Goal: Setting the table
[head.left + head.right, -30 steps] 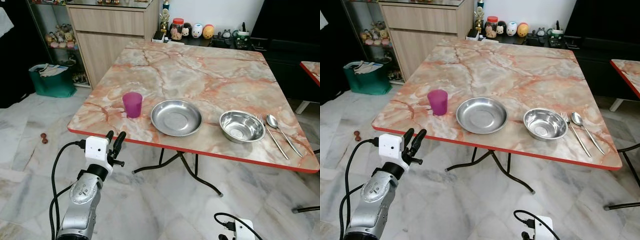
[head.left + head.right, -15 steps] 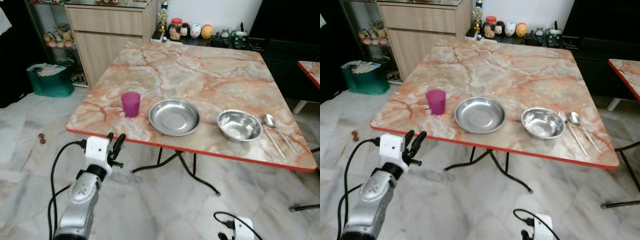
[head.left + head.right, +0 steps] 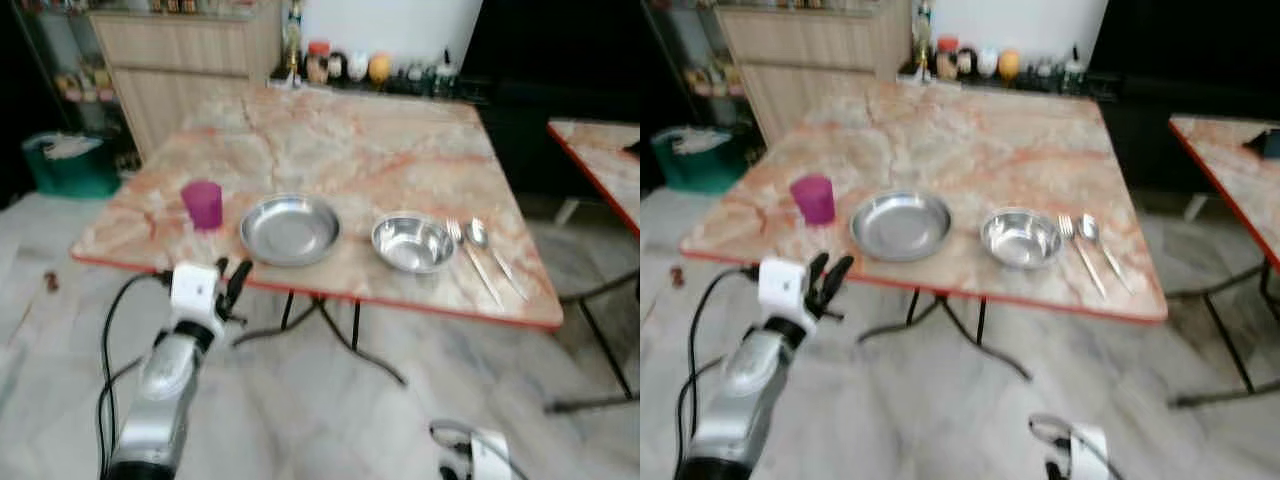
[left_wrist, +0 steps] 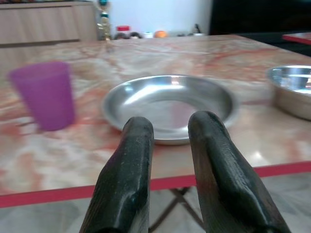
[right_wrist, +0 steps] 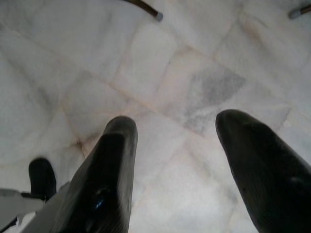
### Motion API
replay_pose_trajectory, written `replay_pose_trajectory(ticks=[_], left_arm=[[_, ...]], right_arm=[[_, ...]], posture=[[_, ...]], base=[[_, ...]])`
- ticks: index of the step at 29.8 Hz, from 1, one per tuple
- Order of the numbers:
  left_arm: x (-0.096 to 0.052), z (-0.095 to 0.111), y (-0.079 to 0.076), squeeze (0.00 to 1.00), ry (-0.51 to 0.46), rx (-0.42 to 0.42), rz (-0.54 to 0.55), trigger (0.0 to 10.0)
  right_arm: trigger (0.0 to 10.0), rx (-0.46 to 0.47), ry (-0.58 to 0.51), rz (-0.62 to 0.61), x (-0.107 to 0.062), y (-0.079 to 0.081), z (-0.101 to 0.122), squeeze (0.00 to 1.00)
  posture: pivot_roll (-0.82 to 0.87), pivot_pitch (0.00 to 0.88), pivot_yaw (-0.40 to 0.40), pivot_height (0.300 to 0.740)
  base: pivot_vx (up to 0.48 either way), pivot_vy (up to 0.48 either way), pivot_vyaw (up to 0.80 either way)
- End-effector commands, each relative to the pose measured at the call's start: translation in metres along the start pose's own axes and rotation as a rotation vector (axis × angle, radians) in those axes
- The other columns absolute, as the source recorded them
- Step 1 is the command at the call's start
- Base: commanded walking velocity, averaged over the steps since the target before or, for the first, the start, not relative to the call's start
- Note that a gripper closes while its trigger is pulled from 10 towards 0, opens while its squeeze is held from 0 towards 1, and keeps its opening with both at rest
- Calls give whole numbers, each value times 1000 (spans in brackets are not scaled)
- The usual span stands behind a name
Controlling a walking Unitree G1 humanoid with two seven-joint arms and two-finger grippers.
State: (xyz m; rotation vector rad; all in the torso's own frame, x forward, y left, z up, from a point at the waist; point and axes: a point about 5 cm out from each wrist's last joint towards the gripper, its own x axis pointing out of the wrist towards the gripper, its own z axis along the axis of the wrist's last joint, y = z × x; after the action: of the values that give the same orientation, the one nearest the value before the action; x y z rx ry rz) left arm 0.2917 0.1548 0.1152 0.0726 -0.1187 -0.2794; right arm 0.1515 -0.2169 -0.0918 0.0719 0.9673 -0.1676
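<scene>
**Left gripper raised before a laid marble table**

The left gripper [image 3: 231, 278] is lifted at the near red edge of a glossy, orange-veined marble table [image 3: 370, 150]. Its two long, matte black fingers [image 4: 127, 179] stand a little apart, holding nothing. Straight beyond the fingertips lies a shallow round steel plate [image 4: 170, 104], shiny and smooth. Left of the jaws stands a translucent purple plastic cup [image 4: 44, 94], tapered and upright. Right of them sits a deeper round steel bowl [image 3: 412, 242], then a fork [image 3: 471, 260] and spoon [image 3: 490, 254] lying side by side. The silver left forearm rises steeply with a black cable looped beside it. The right gripper [image 5: 177, 174] hangs low over white marble floor tiles [image 5: 160, 58], fingers spread wide and empty.
</scene>
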Motion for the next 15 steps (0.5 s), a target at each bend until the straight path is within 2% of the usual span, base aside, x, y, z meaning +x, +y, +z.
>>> replay_pose_trajectory(ticks=[1,15], left_arm=[[-1,0,8,0,13,4,15,10000],[-2,-4,7,0,29,-41,23,10000]], right_arm=[[10000,10,-12,3,1,2,3,0],[10000,12,-15,3,0,2,2,0]], posture=[[110,0,-71,740],[108,0,-69,740]], base=[[0,0,0],[0,0,0]])
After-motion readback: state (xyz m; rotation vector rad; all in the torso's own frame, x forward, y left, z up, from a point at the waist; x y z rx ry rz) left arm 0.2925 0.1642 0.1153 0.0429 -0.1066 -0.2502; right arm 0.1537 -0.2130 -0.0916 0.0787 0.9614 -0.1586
